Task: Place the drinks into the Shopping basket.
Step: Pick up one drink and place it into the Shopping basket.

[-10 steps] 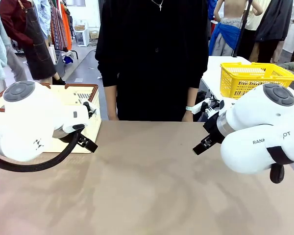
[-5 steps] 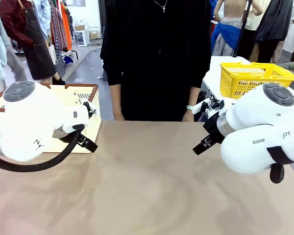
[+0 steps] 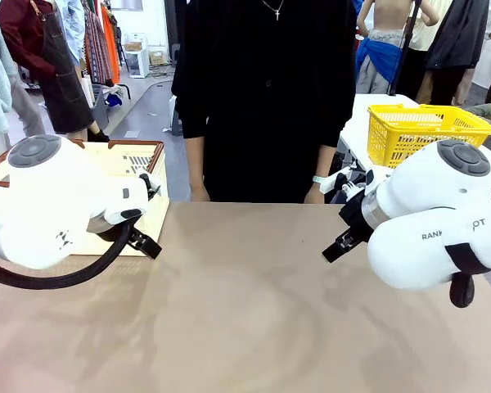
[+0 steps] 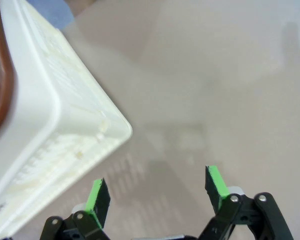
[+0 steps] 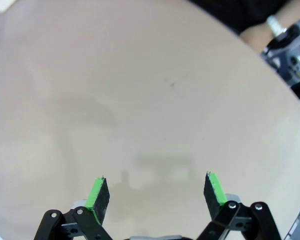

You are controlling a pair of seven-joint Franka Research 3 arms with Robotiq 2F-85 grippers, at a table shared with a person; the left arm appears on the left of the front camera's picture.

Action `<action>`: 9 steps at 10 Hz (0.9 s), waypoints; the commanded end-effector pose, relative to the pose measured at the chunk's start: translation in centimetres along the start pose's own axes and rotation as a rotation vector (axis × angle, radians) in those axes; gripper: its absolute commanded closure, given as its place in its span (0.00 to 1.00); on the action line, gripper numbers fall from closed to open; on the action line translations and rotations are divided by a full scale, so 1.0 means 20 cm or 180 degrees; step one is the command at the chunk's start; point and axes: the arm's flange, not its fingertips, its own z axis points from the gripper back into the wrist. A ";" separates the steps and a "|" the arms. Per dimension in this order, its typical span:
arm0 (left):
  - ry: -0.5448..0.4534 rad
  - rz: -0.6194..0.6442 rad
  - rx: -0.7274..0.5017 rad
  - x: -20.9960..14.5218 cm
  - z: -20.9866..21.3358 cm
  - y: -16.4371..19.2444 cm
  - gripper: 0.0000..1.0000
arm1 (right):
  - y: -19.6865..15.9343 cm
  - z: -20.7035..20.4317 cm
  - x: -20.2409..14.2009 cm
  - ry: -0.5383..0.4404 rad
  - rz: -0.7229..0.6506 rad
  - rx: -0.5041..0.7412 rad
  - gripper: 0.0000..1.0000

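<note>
At the left of the front view, the Shopping basket (image 3: 114, 142) is seen on the table (image 3: 245, 311), partly hidden behind the left arm. Beside its corner the left gripper (image 4: 157, 192) is held spread wide, touching nothing; the right gripper (image 5: 155, 192) is likewise spread above the tabletop

Wide-apart jaws above tan table (image 5: 150, 85)

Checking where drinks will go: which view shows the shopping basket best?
Front view: the Shopping basket shows its brown rim and open top, partly behind the left arm. Left wrist view gives one cream corner close up. Right wrist: cannot tell.
</note>
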 end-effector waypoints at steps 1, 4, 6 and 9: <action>0.0228 0.0293 -0.0514 -0.02 0.19 -0.05 0.00 | 0.01 0.10 -0.08 0.0453 -0.0129 0.0477 0.00; 0.0142 0.1000 -0.1528 -0.09 0.60 -0.14 0.00 | -0.01 0.46 -0.10 0.0559 -0.1269 0.1555 0.00; 0.0018 0.0997 -0.2785 -0.25 0.87 0.04 0.00 | -0.18 0.75 -0.24 0.0302 -0.1397 0.2531 0.00; -0.0609 0.1653 -0.3250 -0.74 1.07 0.58 0.00 | -0.69 1.01 -0.73 -0.0460 -0.2166 0.3157 0.00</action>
